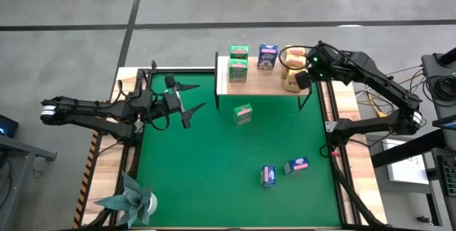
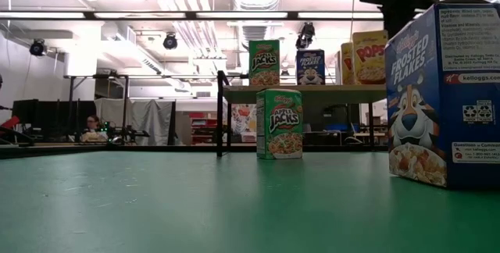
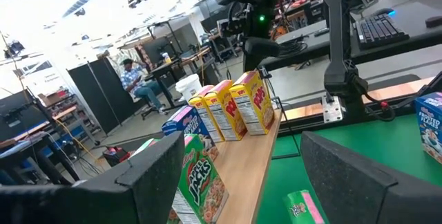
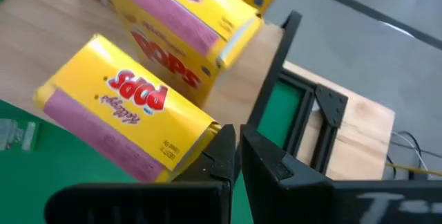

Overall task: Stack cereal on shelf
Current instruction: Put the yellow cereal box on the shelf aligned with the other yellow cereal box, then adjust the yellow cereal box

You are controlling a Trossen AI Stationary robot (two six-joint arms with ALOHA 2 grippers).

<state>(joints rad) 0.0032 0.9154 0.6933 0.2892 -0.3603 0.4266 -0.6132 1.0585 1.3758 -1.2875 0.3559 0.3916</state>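
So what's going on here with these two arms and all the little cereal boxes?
The robot is putting cereal boxes on the wooden shelf. Six appear to be up there: two green, one blue, three yellow. The right end effector, shut, hangs by the yellow ones. The left end effector waits open over the green mat, where a green box and two blue boxes remain.

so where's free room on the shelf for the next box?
The shelf has bare board between the blue box and the front edge. Its right end is crowded: three yellow boxes under the shut right gripper. Green boxes fill the left end.
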